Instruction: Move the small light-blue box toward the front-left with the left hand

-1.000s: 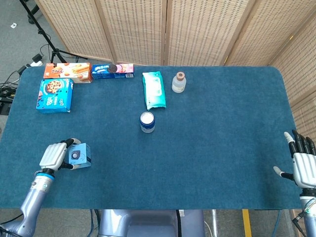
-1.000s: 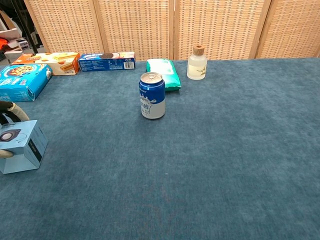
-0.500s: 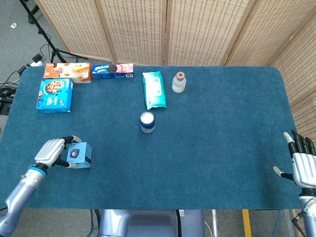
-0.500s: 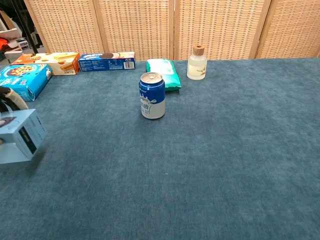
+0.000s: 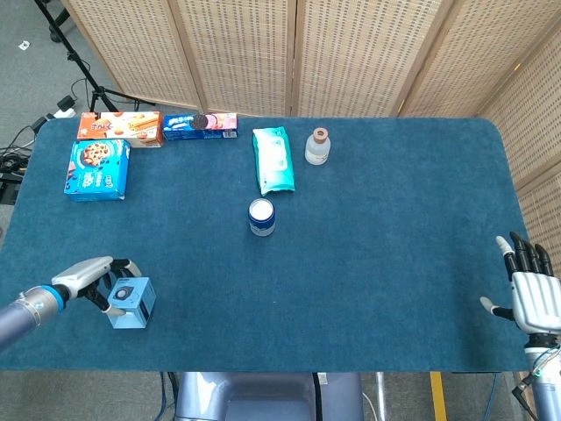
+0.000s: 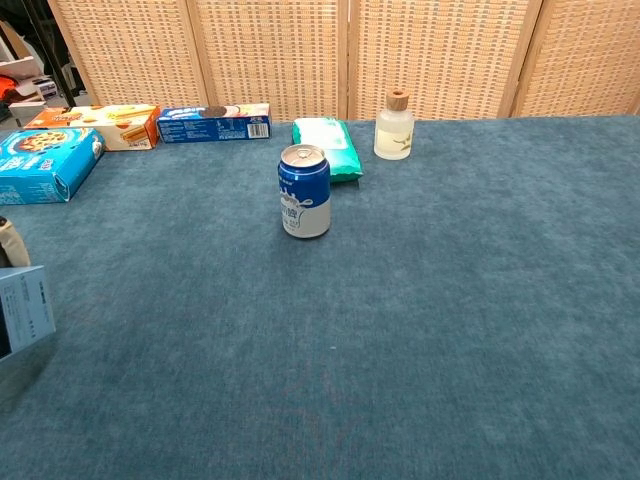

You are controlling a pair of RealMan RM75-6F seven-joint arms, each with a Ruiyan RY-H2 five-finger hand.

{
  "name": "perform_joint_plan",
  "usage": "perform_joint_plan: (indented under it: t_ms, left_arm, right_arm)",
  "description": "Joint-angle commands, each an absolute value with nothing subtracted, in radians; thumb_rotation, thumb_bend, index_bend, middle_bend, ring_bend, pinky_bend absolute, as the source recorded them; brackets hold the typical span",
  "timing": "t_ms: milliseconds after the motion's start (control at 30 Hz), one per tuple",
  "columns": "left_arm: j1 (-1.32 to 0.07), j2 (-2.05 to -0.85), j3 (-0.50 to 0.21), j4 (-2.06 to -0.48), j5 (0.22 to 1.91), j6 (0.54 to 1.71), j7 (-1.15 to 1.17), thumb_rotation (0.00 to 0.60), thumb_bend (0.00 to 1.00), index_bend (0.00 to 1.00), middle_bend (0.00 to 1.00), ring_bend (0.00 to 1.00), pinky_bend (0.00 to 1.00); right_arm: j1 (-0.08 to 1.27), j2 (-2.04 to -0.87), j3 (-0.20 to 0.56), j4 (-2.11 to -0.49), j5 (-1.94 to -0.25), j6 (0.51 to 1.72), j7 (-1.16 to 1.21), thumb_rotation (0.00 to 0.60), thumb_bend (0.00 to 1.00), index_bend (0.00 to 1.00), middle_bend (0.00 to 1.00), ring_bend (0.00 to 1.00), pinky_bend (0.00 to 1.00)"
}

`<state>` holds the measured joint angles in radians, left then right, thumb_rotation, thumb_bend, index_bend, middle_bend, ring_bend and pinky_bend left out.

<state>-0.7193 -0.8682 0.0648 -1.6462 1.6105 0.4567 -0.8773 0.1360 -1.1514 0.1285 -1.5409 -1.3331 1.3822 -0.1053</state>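
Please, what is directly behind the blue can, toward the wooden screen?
Behind the blue can lies a green wipes packet, flat on the cloth, apart from the can in the head view. In the chest view the can covers the packet's near left corner.

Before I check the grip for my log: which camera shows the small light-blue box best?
The head view: the whole small light-blue box shows near the table's front-left edge, with the left hand holding it from the left side. The chest view catches only a cropped part of the box at its left border.

left hand [image 5: 86, 279] gripping light-blue box [image 5: 131, 303], front-left
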Motion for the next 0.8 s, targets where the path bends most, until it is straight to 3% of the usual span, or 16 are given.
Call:
perform_joint_plan:
  t_ms: [33, 333, 400, 433, 467, 500, 533, 567, 800]
  left_arm:
    - [-0.837, -0.890, 0.192, -1.541, 1.790, 0.432, -1.171, 0.600, 0.34, 0.48, 0.47, 0.42, 0.42]
    - [-0.969, -0.975, 0.414, -1.371, 1.977, 0.548, -1.510, 0.600, 0.36, 0.49, 0.45, 0.40, 0.40]
    - [-0.986, -0.995, 0.443, -1.338, 1.985, 0.563, -1.547, 0.600, 0.34, 0.46, 0.31, 0.26, 0.27]
    - [-0.989, -1.009, 0.454, -1.314, 1.981, 0.578, -1.560, 0.600, 0.33, 0.37, 0.17, 0.14, 0.15]
    - [-0.987, -1.018, 0.457, -1.300, 1.972, 0.592, -1.563, 0.600, 0.31, 0.23, 0.06, 0.04, 0.05]
    - [-0.982, -1.025, 0.455, -1.287, 1.959, 0.607, -1.560, 0.600, 0.31, 0.14, 0.02, 0.01, 0.02]
    - [-0.974, -1.031, 0.449, -1.274, 1.943, 0.618, -1.547, 0.600, 0.29, 0.04, 0.00, 0.00, 0.00]
    - [-0.967, -1.034, 0.444, -1.267, 1.929, 0.624, -1.534, 0.600, 0.28, 0.01, 0.00, 0.00, 0.00]
    - [-0.876, -1.009, 0.359, -1.279, 1.768, 0.705, -1.339, 0.600, 0.26, 0.00, 0.00, 0.00, 0.00]
  right_arm:
    - [0.137, -1.153, 0.128, -1.540, -1.331, 1.379, -0.109, 0.600, 0.00, 0.00, 0.00, 0.00, 0.00]
    - [0.139, -1.156, 0.129, -1.536, -1.324, 1.374, -0.113, 0.600, 0.00, 0.00, 0.00, 0.00, 0.00]
    - [0.139, -1.155, 0.129, -1.537, -1.324, 1.375, -0.112, 0.600, 0.00, 0.00, 0.00, 0.00, 0.00]
    - [0.139, -1.155, 0.130, -1.537, -1.323, 1.375, -0.110, 0.600, 0.00, 0.00, 0.00, 0.00, 0.00]
    - [0.139, -1.154, 0.130, -1.537, -1.323, 1.375, -0.110, 0.600, 0.00, 0.00, 0.00, 0.00, 0.00]
    - [0.139, -1.154, 0.130, -1.537, -1.323, 1.374, -0.110, 0.600, 0.00, 0.00, 0.00, 0.00, 0.00]
    - [0.139, -1.154, 0.130, -1.537, -1.322, 1.374, -0.109, 0.600, 0.00, 0.00, 0.00, 0.00, 0.00]
    - [0.139, -1.154, 0.130, -1.537, -1.323, 1.374, -0.109, 0.600, 0.00, 0.00, 0.00, 0.00, 0.00]
    - [0.136, -1.150, 0.128, -1.542, -1.327, 1.378, -0.103, 0.600, 0.00, 0.00, 0.00, 0.00, 0.00]
